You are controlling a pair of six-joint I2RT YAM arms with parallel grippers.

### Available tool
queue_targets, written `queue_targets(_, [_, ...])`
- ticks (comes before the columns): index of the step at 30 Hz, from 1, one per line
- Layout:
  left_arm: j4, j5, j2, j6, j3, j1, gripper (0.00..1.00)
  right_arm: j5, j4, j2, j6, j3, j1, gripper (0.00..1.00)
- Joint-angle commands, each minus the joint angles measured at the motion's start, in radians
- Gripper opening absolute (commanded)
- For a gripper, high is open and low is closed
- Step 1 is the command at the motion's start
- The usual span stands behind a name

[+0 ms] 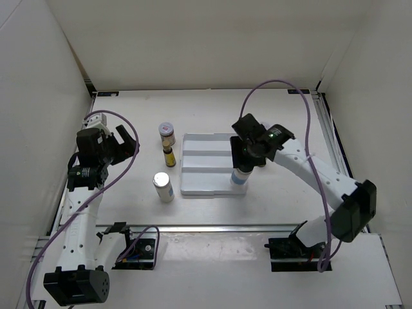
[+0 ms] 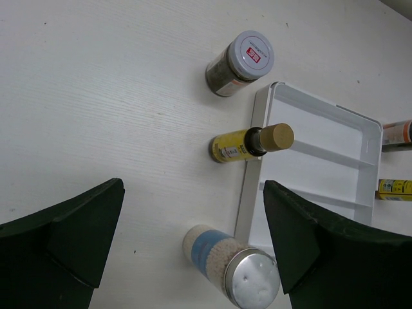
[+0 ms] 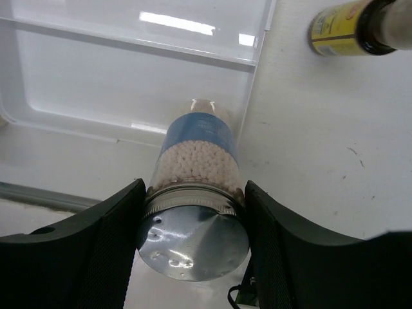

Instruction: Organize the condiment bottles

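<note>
Right gripper (image 3: 193, 199) pinching white bottle (image 3: 196, 154) by silver top, mid-table, at tray (image 1: 206, 145) near-right corner. Bottle upright: white beads, blue label band. Left gripper (image 2: 193, 238) spread, near left edge.

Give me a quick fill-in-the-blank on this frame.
The right gripper is shut on a white bottle with a ___ top.
The left gripper is ___ and empty.
The slim yellow bottle sits between the brown jar and the loose white bottle, all ___ of the tray.
Missing: silver; open; left.
</note>
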Motion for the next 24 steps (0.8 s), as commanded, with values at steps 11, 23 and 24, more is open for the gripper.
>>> queue_targets(11, [0.028, -0.011, -0.055, -0.019, -0.052, -0.082, 1.00, 0.024, 0.190, 0.080, -0.001, -0.106, 0.010, 0.44])
queue_targets(23, [-0.229, 0.156, -0.031, -0.036, 0.107, -0.166, 1.00, 0.162, 0.099, 0.028, -0.043, 0.047, 0.019, 1.00])
queue_targets(24, [-0.255, 0.166, -0.020, -0.048, 0.107, -0.193, 1.00, 0.171, 0.099, 0.028, -0.053, 0.048, 0.019, 1.00])
